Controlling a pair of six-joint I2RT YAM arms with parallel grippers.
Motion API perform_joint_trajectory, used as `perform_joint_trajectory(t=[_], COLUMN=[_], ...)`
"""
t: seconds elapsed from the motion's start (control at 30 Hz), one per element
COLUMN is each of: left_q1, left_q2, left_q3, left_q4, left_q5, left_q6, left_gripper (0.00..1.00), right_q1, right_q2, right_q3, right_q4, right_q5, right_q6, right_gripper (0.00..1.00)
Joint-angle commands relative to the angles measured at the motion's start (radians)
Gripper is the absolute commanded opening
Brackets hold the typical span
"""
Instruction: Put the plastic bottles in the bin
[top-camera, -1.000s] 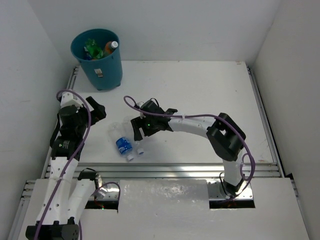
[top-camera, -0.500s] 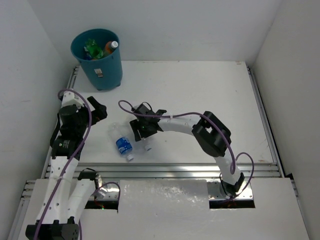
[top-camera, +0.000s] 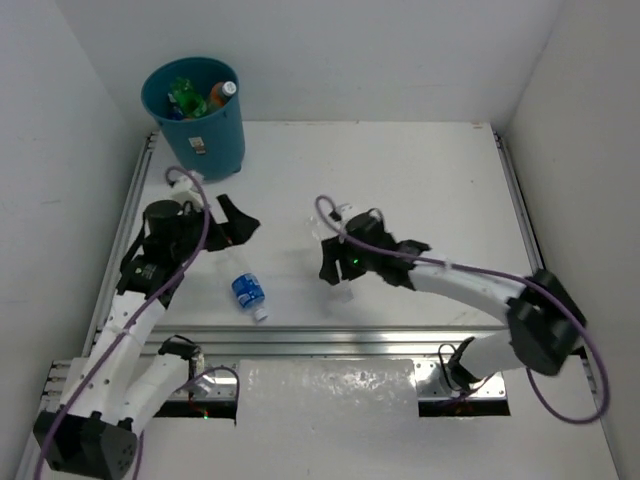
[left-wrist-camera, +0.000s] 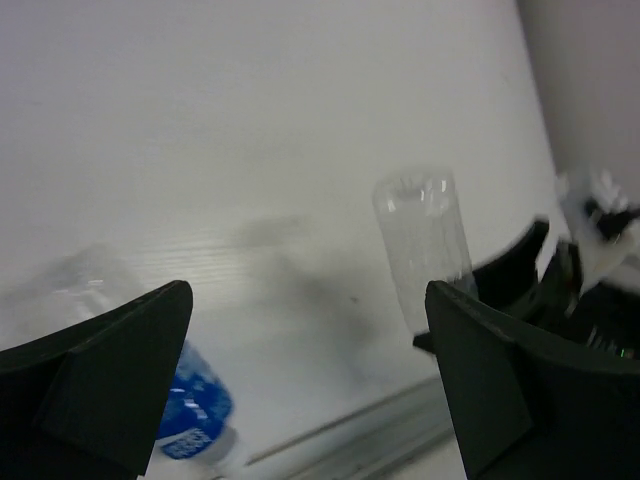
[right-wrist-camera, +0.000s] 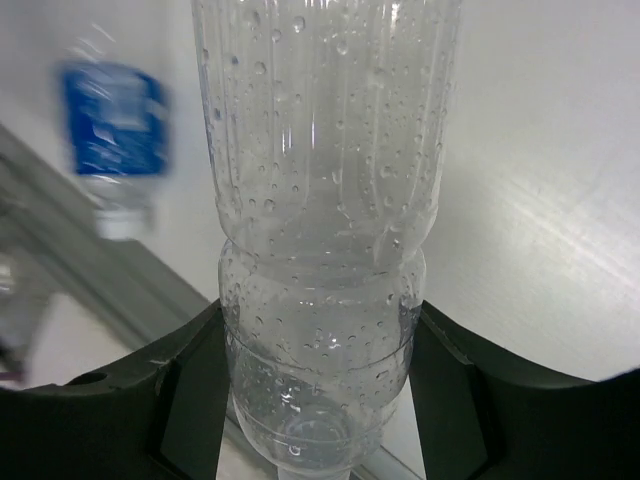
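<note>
The teal bin (top-camera: 218, 128) stands at the table's far left and holds a green bottle (top-camera: 184, 97) and an orange bottle (top-camera: 220, 96). My right gripper (top-camera: 337, 266) is shut on a plain clear bottle (top-camera: 331, 232), gripped by its body above the table's middle. In the right wrist view the clear bottle (right-wrist-camera: 325, 190) fills the space between my fingers (right-wrist-camera: 190, 390). A clear bottle with a blue label (top-camera: 248, 291) lies on the table near the front edge; it also shows in the left wrist view (left-wrist-camera: 195, 415). My left gripper (top-camera: 238, 221) is open and empty, above and behind it.
Metal rails run along the table's front edge (top-camera: 340, 338) and left side (top-camera: 135, 200). White walls close in on the left, back and right. Purple cables loop over both arms.
My right gripper has moved right with the clear bottle, away from the blue-labelled one. My left arm has swung toward the table's middle.
</note>
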Motion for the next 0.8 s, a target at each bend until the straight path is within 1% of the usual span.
perform_joint_trajectory(t=[0.0, 0.03, 0.07, 0.1, 0.17, 0.2, 0.23, 0.27, 0.3, 0.33, 0.4, 0.43, 0.47, 0.53, 0.57, 0.6, 0.63, 0.67, 0.7, 0.73, 0.77], left_q1=[-0.212, -0.251, -0.286, -0.35, -0.41, -0.47, -0.498, -0.527, -0.571, -0.59, -0.62, -0.625, -0.636, -0.641, -0.641, -0.641, -0.641, -0.641, -0.638, -0.631, -0.596], left_q2=[0.009, 0.043, 0.063, 0.078, 0.123, 0.138, 0.178, 0.201, 0.244, 0.262, 0.304, 0.313, 0.334, 0.353, 0.361, 0.365, 0.367, 0.37, 0.368, 0.371, 0.379], left_q3=[0.049, 0.071, 0.082, 0.088, 0.108, 0.118, 0.147, 0.164, 0.181, 0.207, 0.22, 0.227, 0.246, 0.269, 0.278, 0.304, 0.322, 0.347, 0.373, 0.443, 0.488], left_q4=[0.147, 0.19, 0.215, 0.238, 0.333, 0.357, 0.412, 0.423, 0.426, 0.434, 0.468, 0.509, 0.526, 0.517, 0.512, 0.484, 0.45, 0.405, 0.291, 0.237, 0.18], left_q5=[0.131, 0.144, 0.15, 0.149, 0.154, 0.152, 0.157, 0.154, 0.122, 0.109, 0.12, 0.129, 0.138, 0.131, 0.126, 0.097, 0.062, 0.016, -0.118, -0.204, -0.286], left_q6=[-0.077, -0.105, -0.117, -0.133, -0.16, -0.171, -0.17, -0.171, -0.168, -0.17, -0.186, -0.193, -0.2, -0.203, -0.203, -0.197, -0.185, -0.17, -0.138, -0.119, -0.104], left_gripper=[1.0, 1.0, 1.0, 1.0, 1.0, 1.0, 1.0, 1.0, 1.0, 1.0, 0.98, 0.93, 0.76, 0.36, 0.15, 0.0, 0.0, 0.0, 0.0, 0.0, 0.0], right_q1=[-0.112, -0.126, -0.14, -0.14, -0.141, -0.143, -0.142, -0.142, -0.141, -0.141, -0.143, -0.142, -0.143, -0.142, -0.142, -0.141, -0.143, -0.143, -0.142, -0.142, -0.141], right_q2=[-0.213, -0.292, -0.322, -0.349, -0.411, -0.432, -0.473, -0.494, -0.514, -0.53, -0.554, -0.56, -0.572, -0.584, -0.589, -0.598, -0.607, -0.618, -0.642, -0.655, -0.666], right_q3=[-0.072, -0.084, -0.086, -0.082, -0.057, -0.054, -0.057, -0.06, -0.063, -0.063, -0.055, -0.057, -0.065, -0.068, -0.069, -0.069, -0.072, -0.077, -0.08, -0.078, -0.075], right_q4=[0.238, 0.25, 0.244, 0.233, 0.195, 0.193, 0.201, 0.209, 0.216, 0.219, 0.196, 0.19, 0.19, 0.183, 0.161, 0.152, 0.123, 0.108, 0.088, 0.033, -0.001], right_q5=[-0.293, -0.339, -0.375, -0.427, -0.468, -0.491, -0.539, -0.56, -0.58, -0.616, -0.63, -0.639, -0.631, -0.618, -0.604, -0.582, -0.546, -0.442, -0.382, -0.311, -0.159], right_q6=[-0.016, -0.034, -0.044, -0.054, -0.068, -0.073, -0.071, -0.068, -0.058, -0.055, -0.051, -0.054, -0.058, -0.064, -0.068, -0.07, -0.07, -0.067, -0.064, -0.064, -0.056], right_gripper=[0.21, 0.21, 0.21, 0.21, 0.21, 0.21, 0.2, 0.21, 0.21, 0.21, 0.22, 0.22, 0.22, 0.24, 0.28, 0.36, 0.49, 0.9, 0.99, 0.99, 0.99])
